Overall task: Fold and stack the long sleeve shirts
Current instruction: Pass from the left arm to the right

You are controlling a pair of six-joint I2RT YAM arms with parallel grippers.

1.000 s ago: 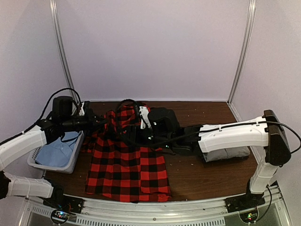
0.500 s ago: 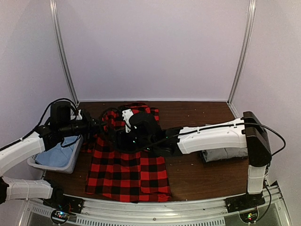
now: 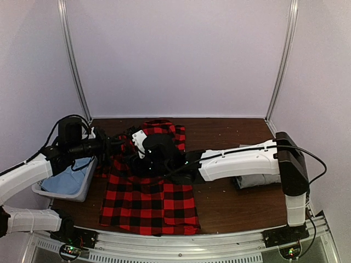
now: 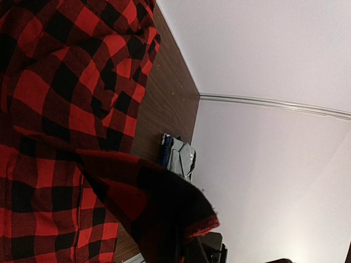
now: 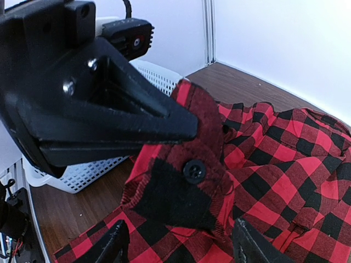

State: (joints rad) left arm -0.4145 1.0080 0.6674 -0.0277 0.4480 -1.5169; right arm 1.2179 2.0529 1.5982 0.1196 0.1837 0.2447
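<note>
Though only one finger of the left gripper [image 5: 191, 127] shows clearly, its jaws are pinched together on the buttoned cuff [image 5: 186, 181] of the red-and-black flannel shirt [image 3: 148, 203], which is spread left of centre. The right gripper [image 5: 184, 246] has its cropped fingers apart beneath the cuff. The right arm stretches left, half covering the folded grey shirt [image 3: 266, 179].

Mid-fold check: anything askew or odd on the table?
Nothing spilled or damaged. The flannel lies flat near the front but bunched at its far end, with one cuff pinched up off the table by the left jaws.

Left tool [image 5: 189, 127] clamped; right tool [image 5: 182, 242] spread.
</note>
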